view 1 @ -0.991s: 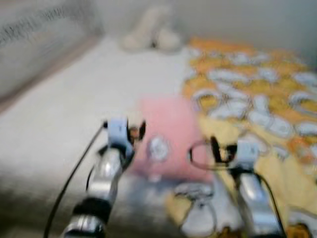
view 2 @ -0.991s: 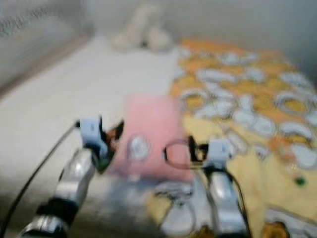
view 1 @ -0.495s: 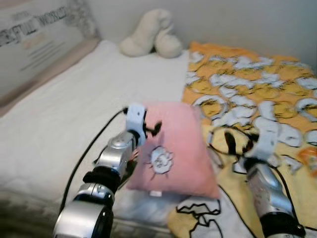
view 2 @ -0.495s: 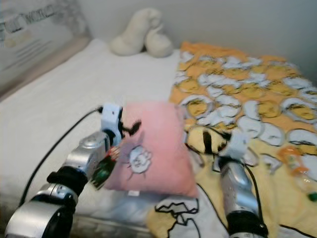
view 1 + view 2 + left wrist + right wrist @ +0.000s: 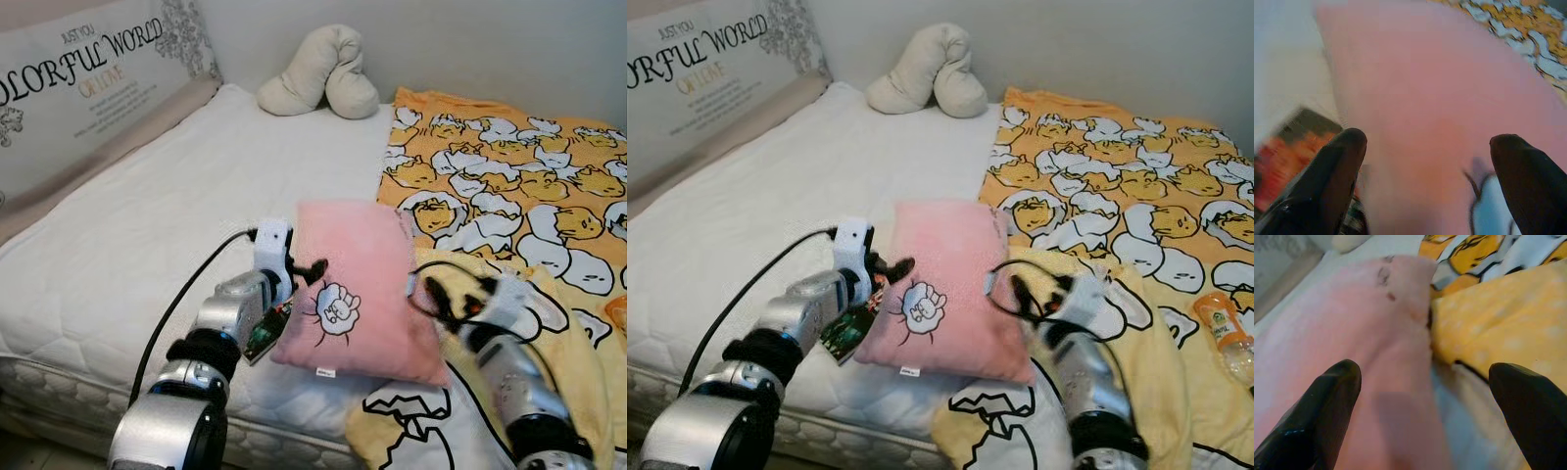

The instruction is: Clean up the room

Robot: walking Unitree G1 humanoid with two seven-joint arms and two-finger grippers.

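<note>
Lying near the front edge of the bed [image 5: 127,245], the pink pillow [image 5: 358,279] sits between the two arms, partly on the white mattress and partly against the yellow egg-print blanket [image 5: 509,196] that covers the right side. Its long axis runs from near to far, tilted a little so the far end leans left; the near end is propped up slightly off the mattress. A small cartoon print [image 5: 336,304] faces up on its near left part, and a white tag shows at its near edge.

The left claw [image 5: 302,271] is at the pillow's left edge, its black fingers [image 5: 1327,181] spread wide with the pink fabric between them, one finger against the top face. The right claw [image 5: 1017,294] is at the pillow's right edge, where pillow and blanket meet; its fingers [image 5: 1317,406] are also spread wide, one over the pink fabric and one over the yellow cloth.

A small dark and orange packet [image 5: 847,333] lies just under the left wrist, beside the pillow's near left corner. A cream plush toy [image 5: 321,73] rests at the far end of the bed by the wall, a printed cushion [image 5: 88,69] runs along the far left, and a small orange bottle [image 5: 1225,323] lies on the blanket at the right.
</note>
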